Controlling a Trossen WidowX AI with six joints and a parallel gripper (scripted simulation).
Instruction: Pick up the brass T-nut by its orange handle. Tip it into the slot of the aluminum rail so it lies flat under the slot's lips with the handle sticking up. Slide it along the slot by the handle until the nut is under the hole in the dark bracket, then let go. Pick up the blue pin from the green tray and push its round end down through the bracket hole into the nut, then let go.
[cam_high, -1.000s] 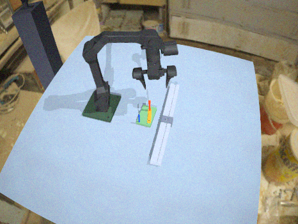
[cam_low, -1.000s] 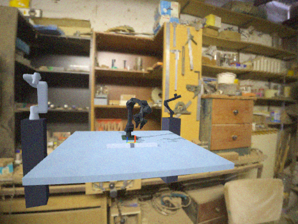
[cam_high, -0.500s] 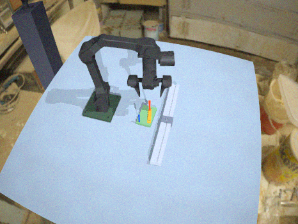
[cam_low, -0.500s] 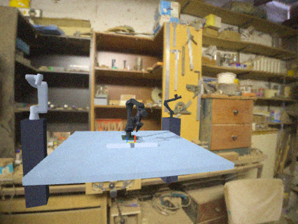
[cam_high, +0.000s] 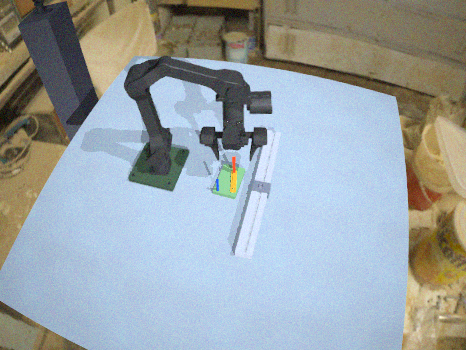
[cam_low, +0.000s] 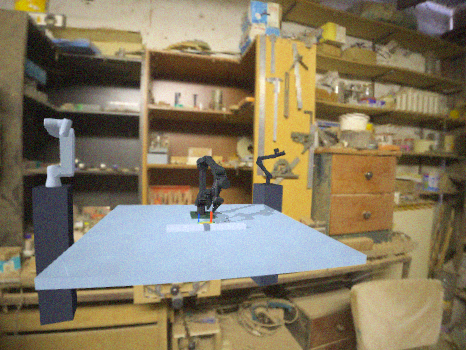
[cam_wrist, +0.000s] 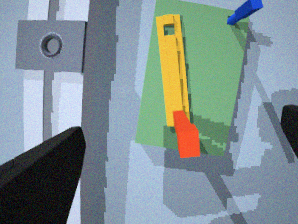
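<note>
Our black parallel-jaw gripper (cam_high: 234, 156) (cam_wrist: 184, 125), spread wide and empty, faces our long yellow brass T-nut (cam_high: 233, 183) (cam_wrist: 172, 72) with its blocky orange handle (cam_high: 234, 164) (cam_low: 211, 216) (cam_wrist: 187, 136).

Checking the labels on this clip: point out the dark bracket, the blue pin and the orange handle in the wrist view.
Dark bracket (cam_wrist: 30, 46): wrist view, on its flat face beside the hole.
Blue pin (cam_wrist: 245, 11): wrist view, mid-shaft.
Orange handle (cam_wrist: 188, 141): wrist view, on its broad end.
</note>
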